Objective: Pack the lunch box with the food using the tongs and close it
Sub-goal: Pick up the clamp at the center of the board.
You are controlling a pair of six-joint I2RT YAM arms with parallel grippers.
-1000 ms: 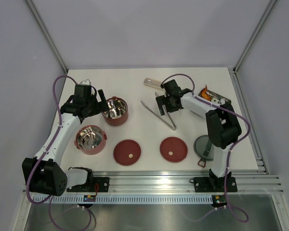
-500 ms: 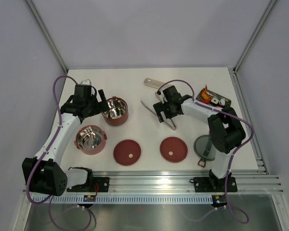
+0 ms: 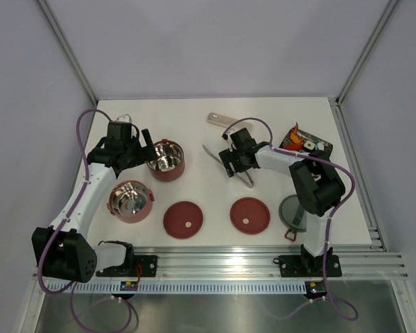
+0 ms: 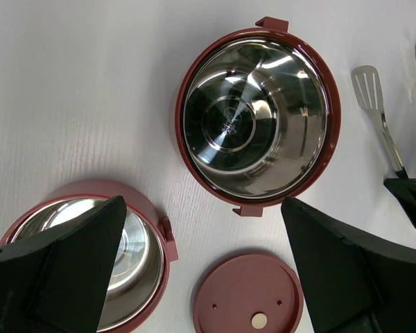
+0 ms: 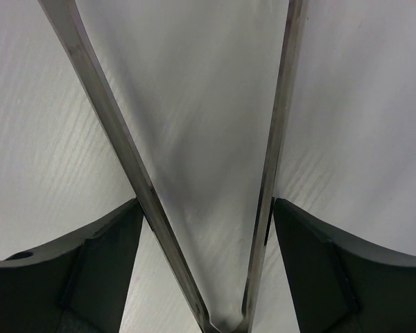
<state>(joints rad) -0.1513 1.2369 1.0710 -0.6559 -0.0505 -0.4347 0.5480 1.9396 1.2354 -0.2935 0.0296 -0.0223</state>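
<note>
Both pads (image 5: 90,270) of the right gripper (image 5: 204,208) stood apart astride the tongs (image 5: 104,111), one outside each silver arm close to the joined end and right at the metal's outer edges. Whether they pressed yet could not be told, and the V lay spread flat on the white table (image 3: 208,201) near its middle. Just far of it lay a pale cutlery case (image 3: 218,119). To the right, well apart from everything else, the food (image 3: 296,133) showed as orange bits on a black tray (image 3: 317,145). Over on the left, the left gripper (image 3: 142,149) hovered with jaws wide and nothing between them, above the far bowl (image 3: 166,159) and the near bowl (image 3: 130,200), both steel insides bare. Two maroon disc lids (image 3: 183,219) lay nearer the bases, and the grey top lid (image 3: 293,210) was partly hidden by the right arm. The step in hand looked like taking up the tongs, with packing not yet begun. The next move probably called for a squeeze firm enough to hold both arms without pinching the tips fully together, then a lift and a carry rightward to the tray
</note>
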